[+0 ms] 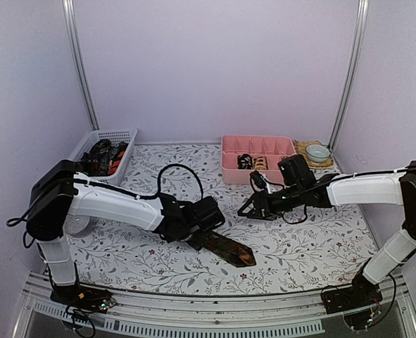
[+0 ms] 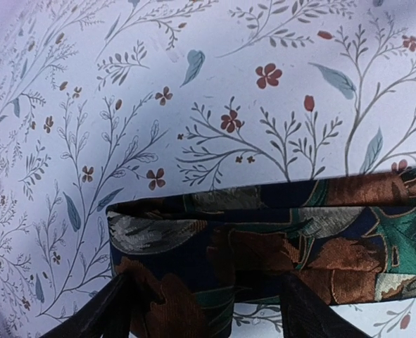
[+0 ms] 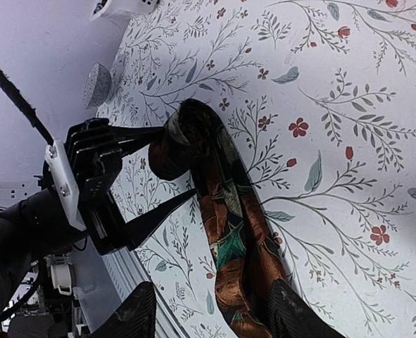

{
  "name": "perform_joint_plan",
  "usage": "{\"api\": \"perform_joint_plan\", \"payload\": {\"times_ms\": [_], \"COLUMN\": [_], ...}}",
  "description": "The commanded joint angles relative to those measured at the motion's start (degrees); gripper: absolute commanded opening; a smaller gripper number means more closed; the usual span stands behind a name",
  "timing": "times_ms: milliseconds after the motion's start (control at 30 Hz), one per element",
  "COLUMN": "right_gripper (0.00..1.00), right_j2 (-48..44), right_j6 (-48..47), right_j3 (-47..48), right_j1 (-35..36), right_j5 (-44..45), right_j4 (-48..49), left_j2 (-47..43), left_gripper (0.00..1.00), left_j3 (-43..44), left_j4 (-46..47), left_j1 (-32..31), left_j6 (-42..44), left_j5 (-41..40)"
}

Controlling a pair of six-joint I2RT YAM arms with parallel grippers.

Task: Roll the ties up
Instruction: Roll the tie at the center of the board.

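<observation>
A dark tie with rust and green leaves lies on the flowered table, its pointed end toward the front right. Its other end is turned into a small coil. My left gripper stands open around that coil. In the right wrist view one left finger touches the coil and the other is clear of it. My right gripper hovers open over the table to the right of the tie, holding nothing; its fingertips frame the flat tie.
A pink compartment tray at the back holds rolled ties. A white mesh basket at the back left holds more ties. A small bowl sits at the back right. A black cable loops over the left arm.
</observation>
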Motion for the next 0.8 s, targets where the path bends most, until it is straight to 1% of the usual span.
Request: {"api": "perform_joint_plan", "payload": {"times_ms": [0,67,333,433,500,533,667,767], "right_gripper": [0.54,0.54,0.54,0.51,0.51,0.51,0.52,0.52], "right_j2": [3.21,3.74,6.68,7.87,8.67,9.14,12.15,15.25], "right_j6": [1.04,1.39,4.67,7.39,9.24,10.67,14.64,17.51], "right_j3": [-0.16,-0.14,0.11,0.03,-0.06,-0.03,1.61,3.74], "right_j1": [-0.31,-0.34,-0.34,-0.1,0.44,0.93,3.73,5.91], "right_j5": [-1.2,-1.44,-3.85,-4.82,-4.71,-4.49,-4.18,-4.18], "right_j4": [1.99,2.32,6.17,8.5,10.18,11.14,14.23,16.3], "left_j2": [-3.06,-4.0,-8.57,-11.81,-15.42,-17.69,-26.65,-31.13], "left_gripper": [0.72,0.73,0.84,0.92,0.99,1.0,1.0,1.0], "left_j3": [-1.01,-1.01,-1.78,-3.47,-6.4,-8.21,-16.49,-21.58], "left_j4": [1.72,2.35,4.94,5.77,7.11,8.07,12.75,16.02], "left_j1": [1.57,1.9,2.91,3.97,5.57,6.59,12.56,17.08], "left_j6": [-0.42,-0.01,0.66,-0.48,-1.93,-2.53,-4.44,-4.95], "left_j5": [2.53,3.23,7.47,9.61,11.96,13.22,20.14,25.33]}}
